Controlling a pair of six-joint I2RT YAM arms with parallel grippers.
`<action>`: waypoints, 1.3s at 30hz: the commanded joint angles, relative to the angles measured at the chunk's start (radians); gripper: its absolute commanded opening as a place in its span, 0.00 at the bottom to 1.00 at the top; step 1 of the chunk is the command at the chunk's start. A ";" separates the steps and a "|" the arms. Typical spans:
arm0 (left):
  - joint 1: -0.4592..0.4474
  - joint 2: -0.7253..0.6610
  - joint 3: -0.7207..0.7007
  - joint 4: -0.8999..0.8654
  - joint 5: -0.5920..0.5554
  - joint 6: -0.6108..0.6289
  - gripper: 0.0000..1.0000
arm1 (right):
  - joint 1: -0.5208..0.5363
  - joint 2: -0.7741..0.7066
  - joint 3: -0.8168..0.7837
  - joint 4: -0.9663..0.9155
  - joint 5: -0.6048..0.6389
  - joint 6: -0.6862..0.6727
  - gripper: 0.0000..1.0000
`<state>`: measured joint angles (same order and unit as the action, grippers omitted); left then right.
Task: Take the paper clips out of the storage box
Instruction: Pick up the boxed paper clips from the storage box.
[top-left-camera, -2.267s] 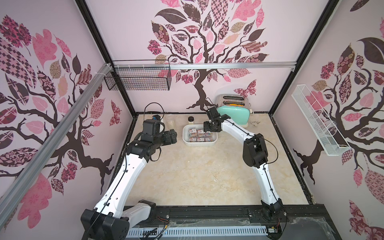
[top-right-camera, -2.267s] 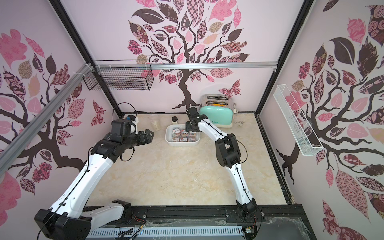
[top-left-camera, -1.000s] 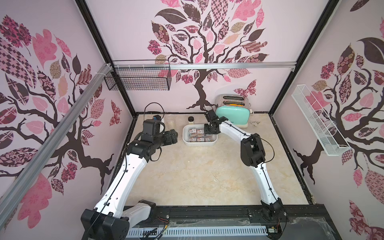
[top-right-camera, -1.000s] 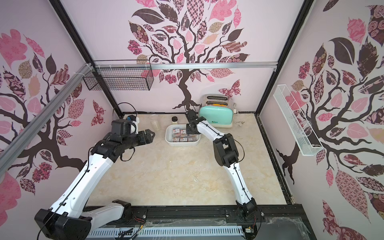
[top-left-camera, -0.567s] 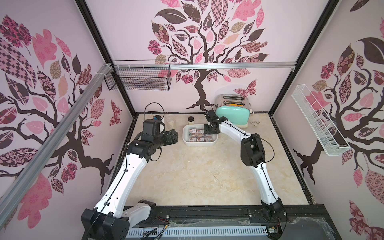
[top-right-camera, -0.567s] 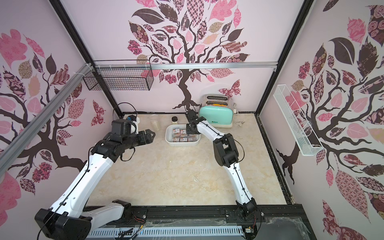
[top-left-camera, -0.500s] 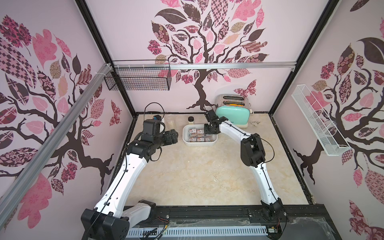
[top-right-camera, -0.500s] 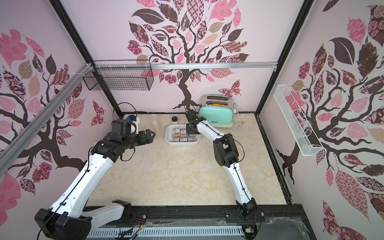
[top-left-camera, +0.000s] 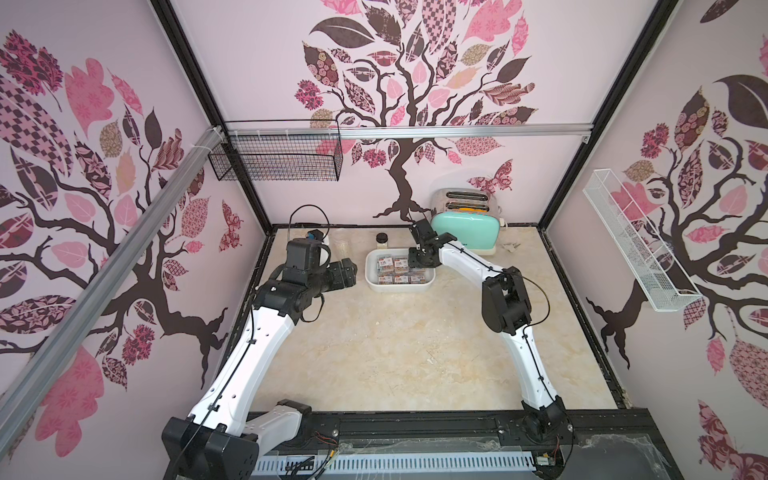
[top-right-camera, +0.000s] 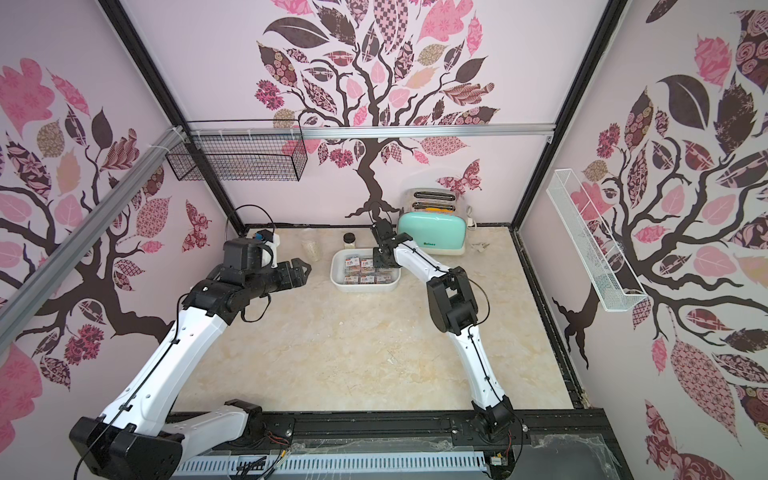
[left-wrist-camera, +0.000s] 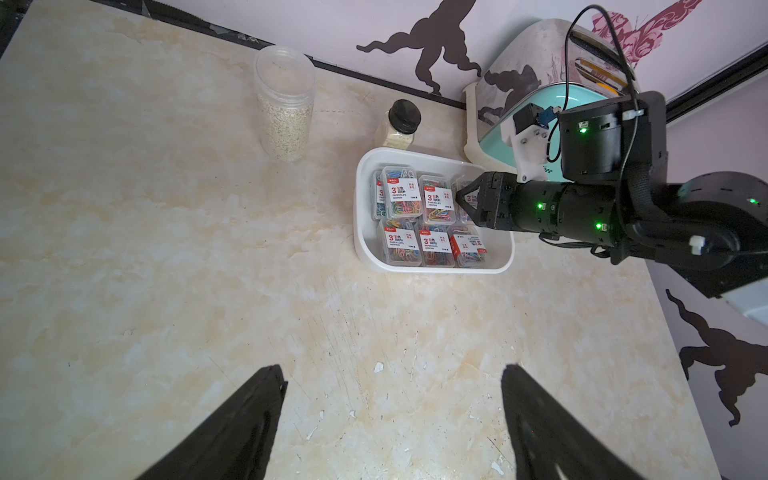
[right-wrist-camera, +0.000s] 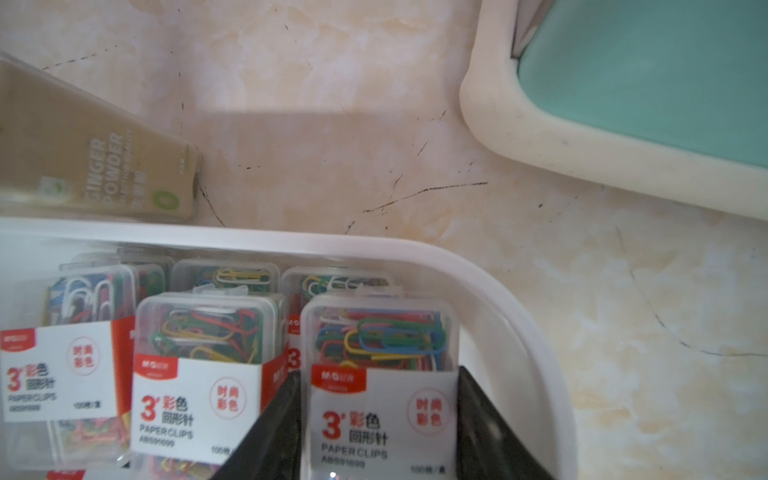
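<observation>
**tubwatcher:** Marble-look tabletop, pink tree wallpaper all round. Where's the storage box sitting?

**yam_fan:** Up toward 12 o'clock on the table, close to the back wall. The mint toaster is at its 2 o'clock and a ginger powder bottle is just beside the far rim at about 11. A clear jar of grainy stuff stands out at 10.

**tubwatcher:** And the paper clips?

**yam_fan:** In the box. They're clear cases lying label-up in rows, some piled on others.

**tubwatcher:** What's the right gripper up to?

**yam_fan:** It reaches down into the box's 2 o'clock corner. The wrist view shows its black fingers pressed against both sides of a case on top of the pile there. So it's clamped on that one, jaws about a case-width apart. Can't tell if the case is lifted off the ones under it.

**tubwatcher:** Left gripper?

**yam_fan:** It hangs at the box's 9 o'clock above bare table, jaws spread wide and empty.
</observation>
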<state>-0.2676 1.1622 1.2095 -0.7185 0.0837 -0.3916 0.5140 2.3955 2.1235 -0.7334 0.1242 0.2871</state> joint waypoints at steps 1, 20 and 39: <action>-0.004 -0.004 -0.007 0.027 0.002 0.008 0.87 | 0.006 -0.103 -0.005 -0.001 0.006 -0.004 0.41; -0.015 -0.006 -0.004 0.025 -0.030 0.027 0.87 | 0.064 -0.423 -0.289 -0.056 0.001 0.044 0.41; -0.047 -0.009 -0.049 0.035 -0.038 0.005 0.87 | 0.199 -0.628 -0.764 0.061 0.022 0.232 0.41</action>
<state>-0.3042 1.1599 1.1740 -0.6964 0.0494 -0.3893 0.7052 1.8244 1.3773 -0.7219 0.1257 0.4644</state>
